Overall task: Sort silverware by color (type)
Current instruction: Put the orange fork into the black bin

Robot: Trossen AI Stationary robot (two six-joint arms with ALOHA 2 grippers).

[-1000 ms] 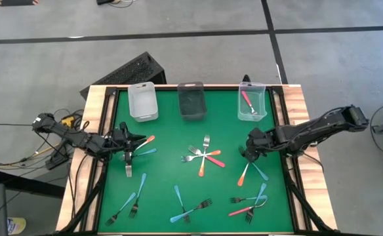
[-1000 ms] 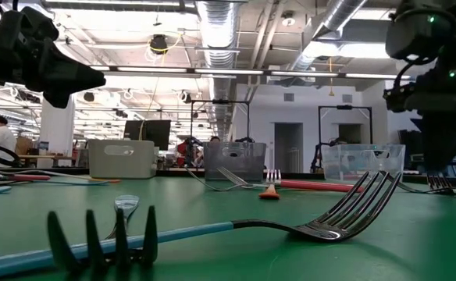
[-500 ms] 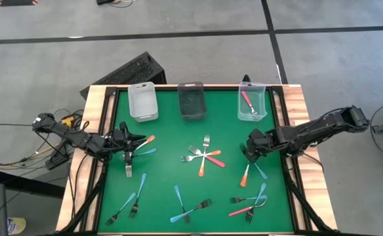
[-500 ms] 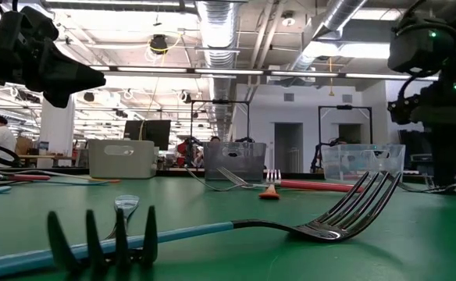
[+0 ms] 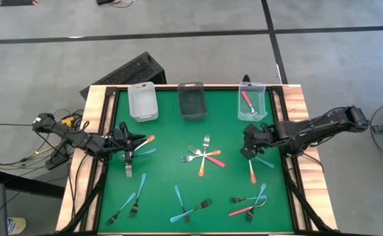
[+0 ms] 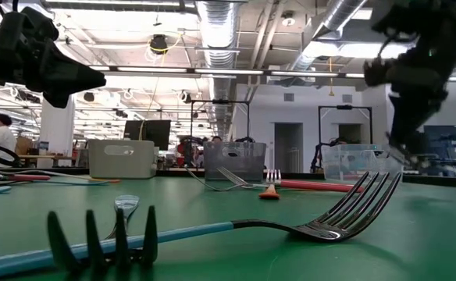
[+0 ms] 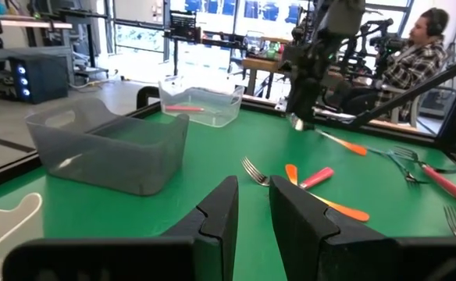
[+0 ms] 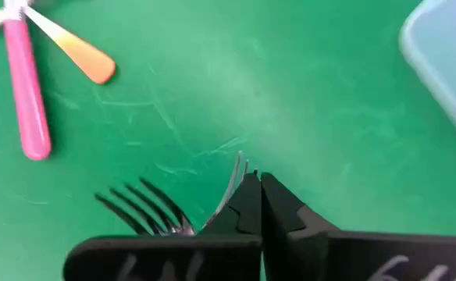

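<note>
My right gripper (image 5: 246,152) hangs over the table's right middle, shut on an orange-handled fork (image 5: 251,172). The fork also shows in the left wrist view (image 7: 333,140). A light blue fork (image 5: 265,162) lies just right of it. My left gripper (image 5: 134,145) hovers at the left edge over three forks (image 5: 145,145). Its fingers (image 7: 220,211) stand a narrow gap apart and hold nothing. A cluster of orange and pink forks (image 5: 204,156) lies at the centre. More blue and pink forks (image 5: 244,204) lie along the near edge. My right gripper pinches the orange fork at its metal tine end (image 8: 236,173) between its two shut fingers, and the tine tips stick out past the fingertips. The fingers come from above. The tine end is raised and the orange handle (image 7: 351,147) slants down toward the table. I cannot tell whether its free end touches.
Three bins stand along the far edge: a whitish one (image 5: 143,101), a dark grey one (image 5: 192,100) and a clear one (image 5: 252,105) with a pink fork inside. A person sits beyond the table (image 7: 415,55). Wooden rails border the green mat (image 5: 172,170).
My right gripper has risen and gone a little toward the far edge with the orange fork. The fork's tine end has lifted and its handle has swung round toward the near edge. The blue fork beside it has shifted toward the far edge.
</note>
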